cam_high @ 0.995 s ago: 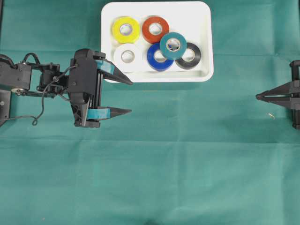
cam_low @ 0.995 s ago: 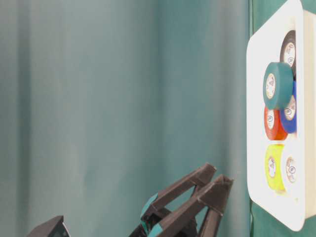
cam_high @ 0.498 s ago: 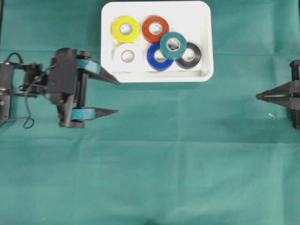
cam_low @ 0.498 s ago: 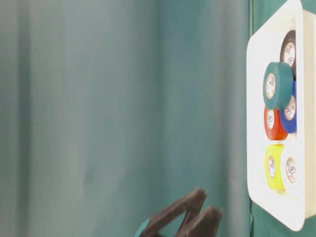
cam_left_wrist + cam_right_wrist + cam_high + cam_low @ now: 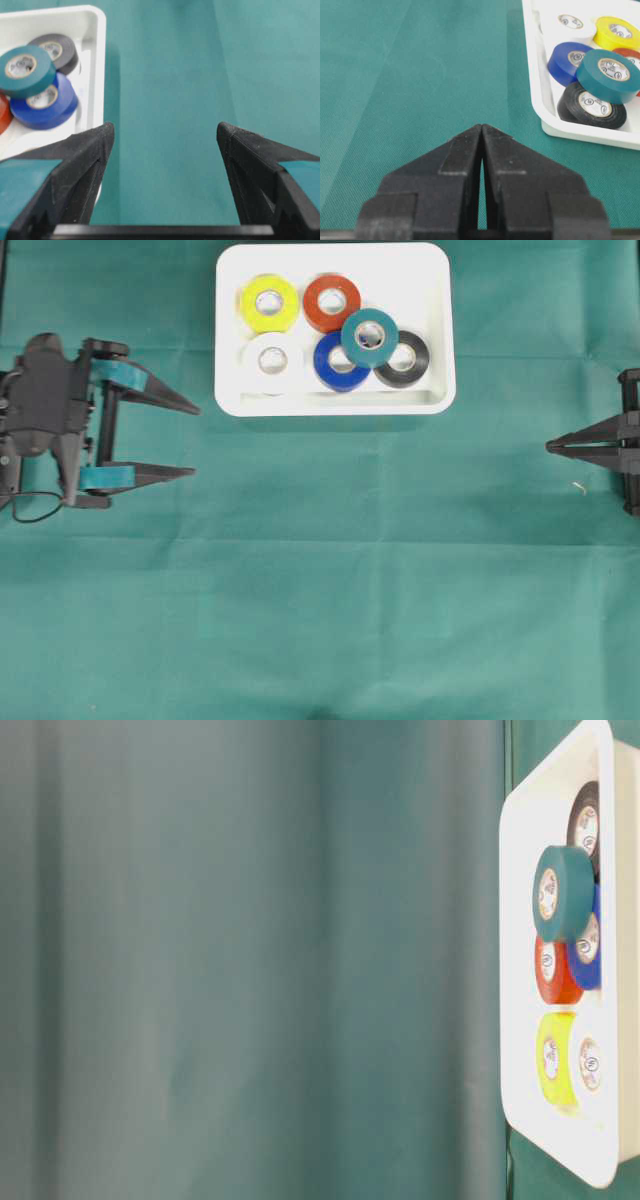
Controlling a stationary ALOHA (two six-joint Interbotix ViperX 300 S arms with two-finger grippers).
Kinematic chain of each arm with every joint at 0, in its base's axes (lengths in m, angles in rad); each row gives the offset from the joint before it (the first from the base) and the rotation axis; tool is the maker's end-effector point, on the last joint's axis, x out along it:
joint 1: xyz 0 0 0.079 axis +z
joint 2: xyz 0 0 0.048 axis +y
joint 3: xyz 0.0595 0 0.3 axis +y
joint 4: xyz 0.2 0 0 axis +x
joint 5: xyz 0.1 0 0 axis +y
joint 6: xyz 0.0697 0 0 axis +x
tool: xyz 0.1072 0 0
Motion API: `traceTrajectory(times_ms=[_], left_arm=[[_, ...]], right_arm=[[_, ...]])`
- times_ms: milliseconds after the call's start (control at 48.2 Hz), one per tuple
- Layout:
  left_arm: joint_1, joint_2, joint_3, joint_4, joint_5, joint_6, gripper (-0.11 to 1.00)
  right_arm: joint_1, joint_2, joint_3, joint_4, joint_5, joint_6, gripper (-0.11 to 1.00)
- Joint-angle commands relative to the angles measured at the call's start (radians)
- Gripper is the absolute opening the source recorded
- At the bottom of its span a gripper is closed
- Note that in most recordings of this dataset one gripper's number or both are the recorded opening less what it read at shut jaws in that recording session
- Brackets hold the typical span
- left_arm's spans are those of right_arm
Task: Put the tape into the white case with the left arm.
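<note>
White case, far side of desk: six tape rolls inside, teal roll on top. None outside. My left tool: spread, empty. Task looks done.

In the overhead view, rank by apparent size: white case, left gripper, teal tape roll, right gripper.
1. white case
2. left gripper, open and empty
3. Unsure: teal tape roll and right gripper, shut, which is cut off at the frame edge.
</note>
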Motion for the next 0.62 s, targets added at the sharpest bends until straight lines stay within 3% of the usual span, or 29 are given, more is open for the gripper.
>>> traceTrajectory(times_ms=[0, 601], left_arm=[[-0.003, -0.040, 0.009, -0.002, -0.008, -0.006, 0.82], [-0.003, -0.351, 0.195, -0.002, 0.008, -0.054, 0.82]], right_arm=[[-0.002, 0.005, -0.008, 0.000, -0.009, 0.002, -0.09], [0.000, 0.005, -0.008, 0.002, -0.012, 0.002, -0.09]])
